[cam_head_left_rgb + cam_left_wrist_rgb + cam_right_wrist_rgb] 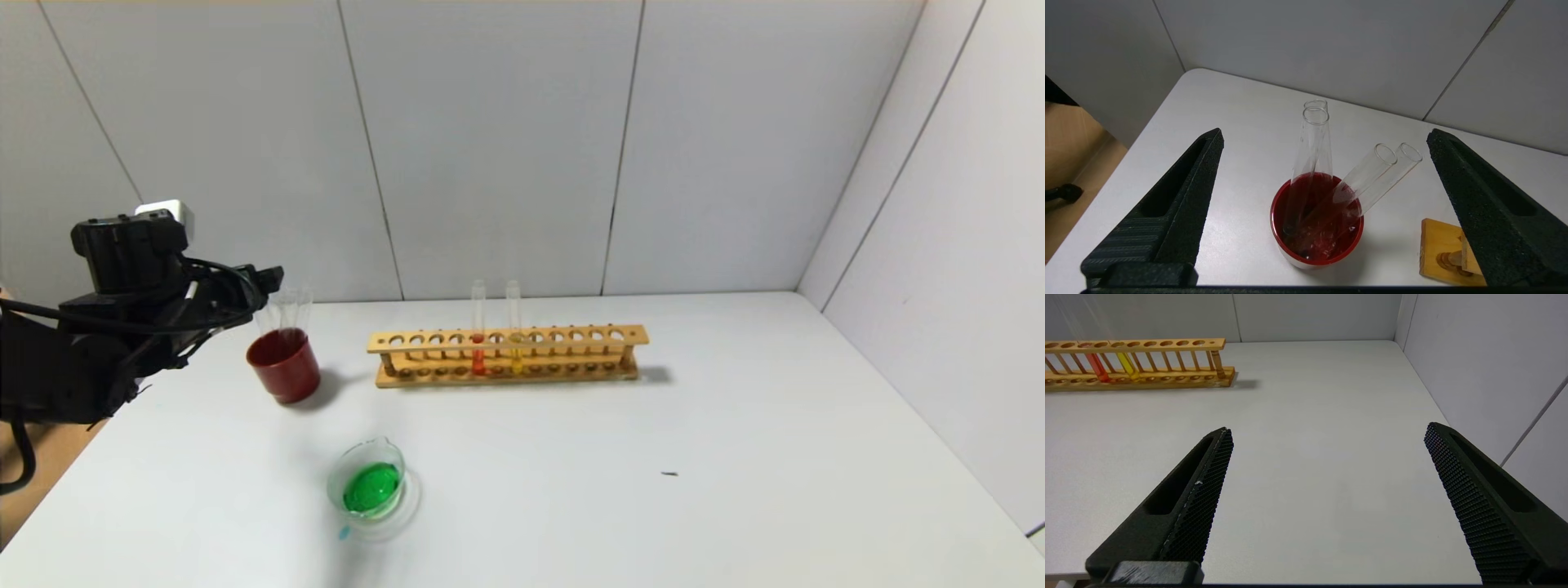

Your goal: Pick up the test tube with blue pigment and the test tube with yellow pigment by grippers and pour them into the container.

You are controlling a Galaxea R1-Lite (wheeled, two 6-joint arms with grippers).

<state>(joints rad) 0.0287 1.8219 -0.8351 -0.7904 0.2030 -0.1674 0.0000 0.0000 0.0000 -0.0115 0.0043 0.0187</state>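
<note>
We are holding our left gripper [1325, 143] spread wide and empty above the dark red cup [283, 364], where four emptied test tubes [1312, 151] are leaning, discarded after use. The glass container [366, 488] is sitting near the table's front edge, already holding green liquid, so we judge both pours done. One yellow tube [515, 327] is standing in the wooden rack [508, 354]. Our right gripper [1327, 486] is idling agape over bare table.
</note>
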